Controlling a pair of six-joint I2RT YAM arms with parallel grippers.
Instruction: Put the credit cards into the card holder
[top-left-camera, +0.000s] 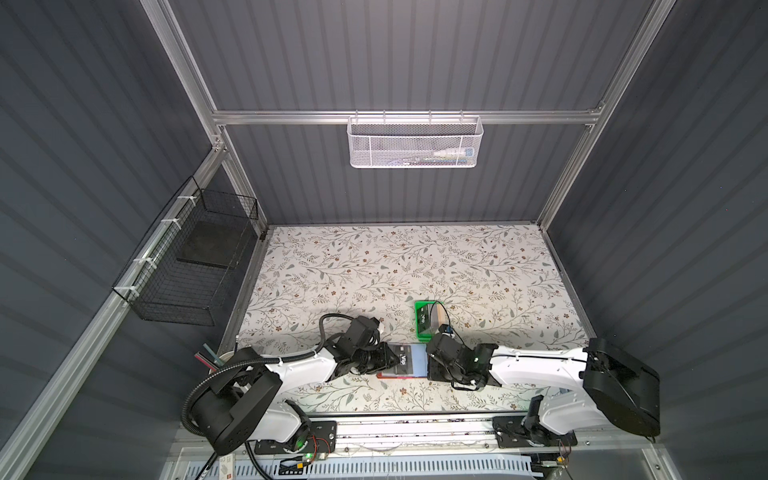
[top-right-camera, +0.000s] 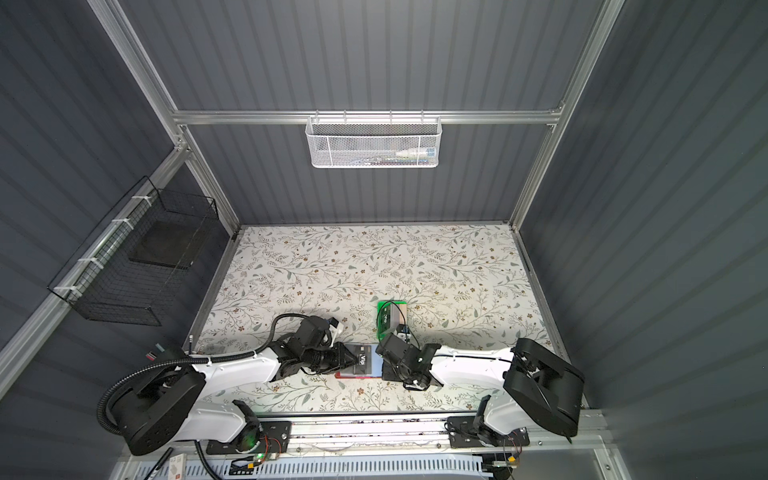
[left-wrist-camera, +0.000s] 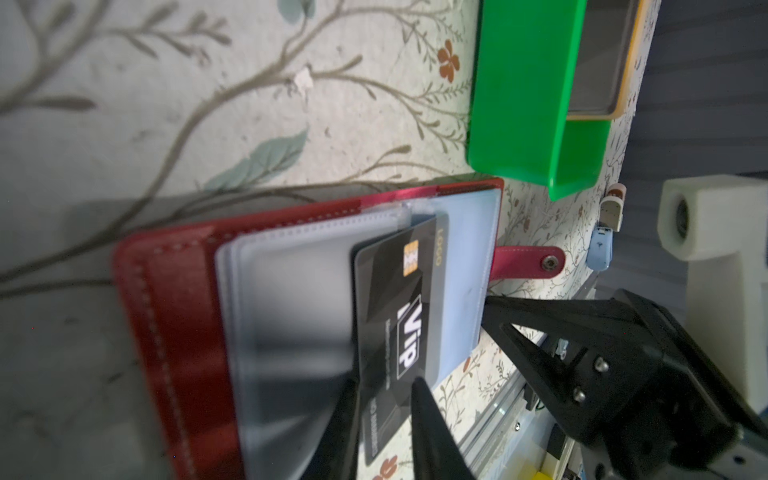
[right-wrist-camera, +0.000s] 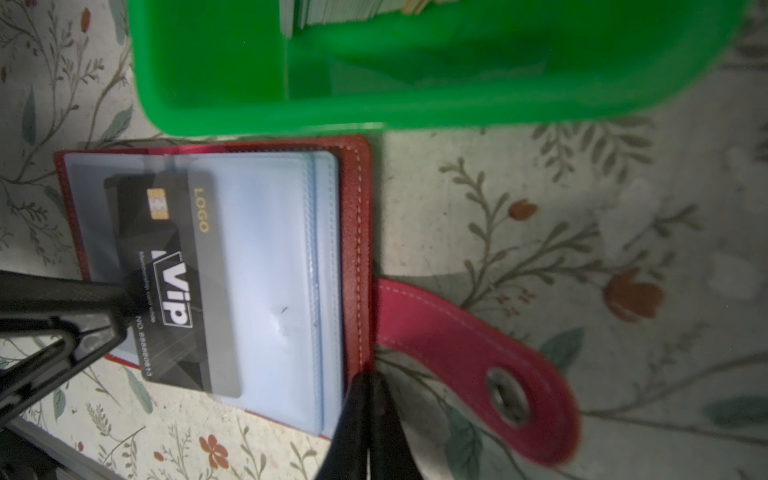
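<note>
Credit card (left-wrist-camera: 390, 299) looked thin, stiff, slippery; we'd pinch its bare end. Left gripper (left-wrist-camera: 386, 386) was a little open, empty; right gripper (right-wrist-camera: 368, 380) was shut.

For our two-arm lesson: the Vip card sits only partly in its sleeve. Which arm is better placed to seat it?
Probably left. The left gripper straddles the protruding end of the Vip card, jaws slightly apart. The right gripper is shut, tip at the edge of the card holder beside the snap tab.

Vip card (top-left-camera: 402, 360) on card holder (top-left-camera: 419, 358); tray (top-left-camera: 417, 321) just behind, cards (top-left-camera: 424, 319) inside.
</note>
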